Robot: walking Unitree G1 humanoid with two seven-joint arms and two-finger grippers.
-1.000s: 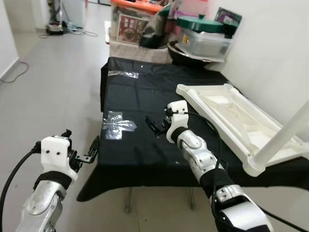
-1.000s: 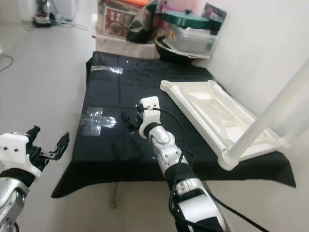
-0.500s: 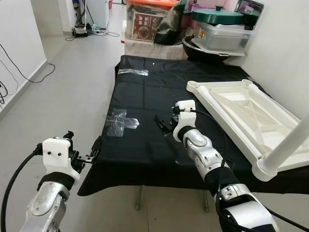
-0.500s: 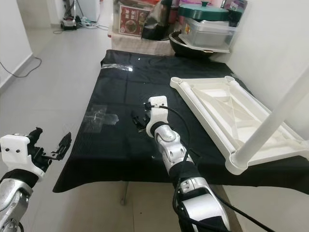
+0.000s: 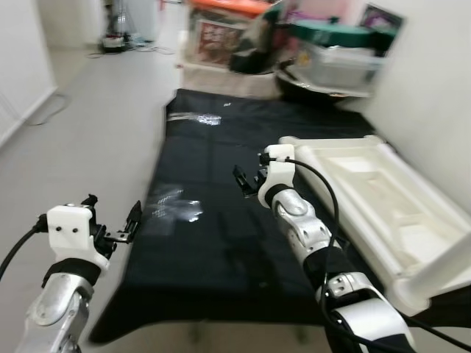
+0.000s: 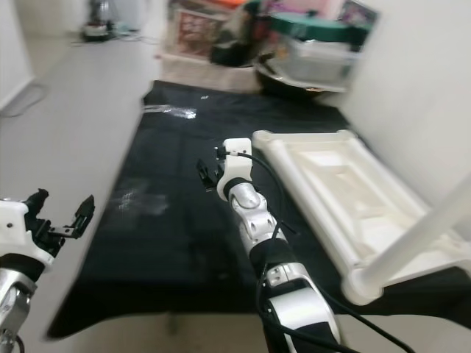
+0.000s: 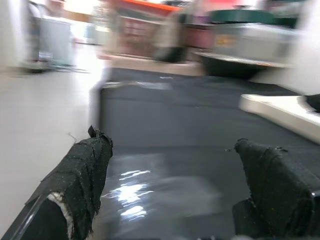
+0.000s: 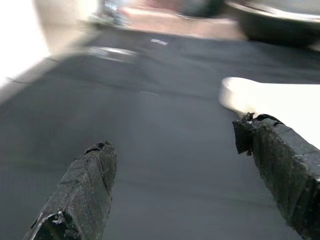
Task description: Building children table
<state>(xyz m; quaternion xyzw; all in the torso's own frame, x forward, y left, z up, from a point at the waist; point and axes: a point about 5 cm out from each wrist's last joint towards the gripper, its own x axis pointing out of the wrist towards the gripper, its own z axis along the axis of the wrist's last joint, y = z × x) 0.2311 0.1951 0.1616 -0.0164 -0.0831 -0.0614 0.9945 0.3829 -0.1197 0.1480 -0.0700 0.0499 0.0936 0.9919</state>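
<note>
Flanking black cloth [image 5: 221, 191]: upturned table [image 5: 383, 198].

A lived-in home hallway: pale tiled floor [image 5: 96, 110], white walls, and at the far end stacked storage boxes [image 5: 221, 26], lidded tubs [image 5: 331, 62] and a basin.

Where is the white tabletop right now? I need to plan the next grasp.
The white tabletop lies upside down on the right half of the black-covered table, just right of the open right gripper.

Black cloth [image 5: 221, 220] with shiny clear tape patch [image 5: 173, 208], grey tiled floor [image 5: 81, 110], white wall [image 5: 427, 81] — clutter behind: green-lidded container [image 5: 335, 55], dark bowl [image 5: 316, 87].
</note>
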